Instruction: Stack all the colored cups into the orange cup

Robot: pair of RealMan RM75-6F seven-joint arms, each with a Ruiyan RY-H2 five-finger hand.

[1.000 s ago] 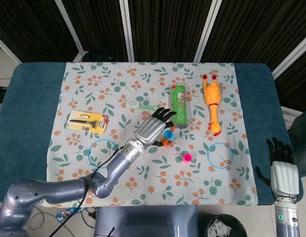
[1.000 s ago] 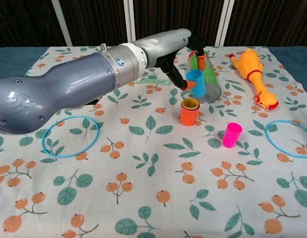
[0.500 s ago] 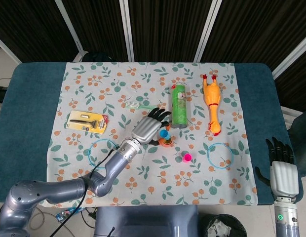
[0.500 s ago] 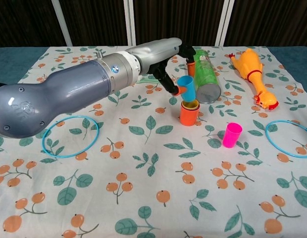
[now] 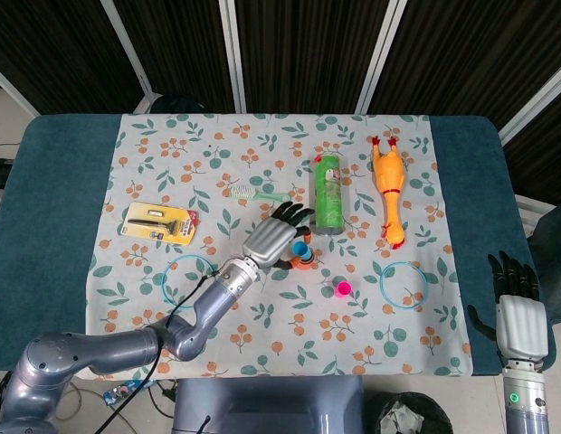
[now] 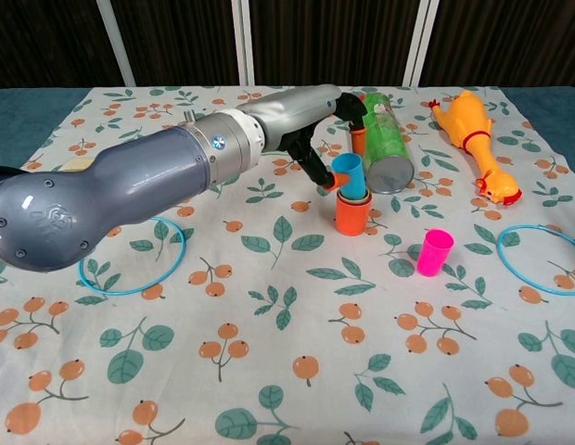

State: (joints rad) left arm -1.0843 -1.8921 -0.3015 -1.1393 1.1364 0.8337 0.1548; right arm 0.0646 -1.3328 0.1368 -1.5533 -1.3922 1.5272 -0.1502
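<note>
Left hand (image 6: 326, 141) pinching blue cup (image 6: 350, 175), tilted, in orange cup (image 6: 351, 210) mouth. Pink cup (image 6: 434, 252) apart. Right hand (image 5: 514, 307) empty, fingers spread.

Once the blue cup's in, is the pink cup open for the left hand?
Probably yes: the pink cup stands alone on bare cloth, just right of the orange cup where the left hand is busy.
</note>
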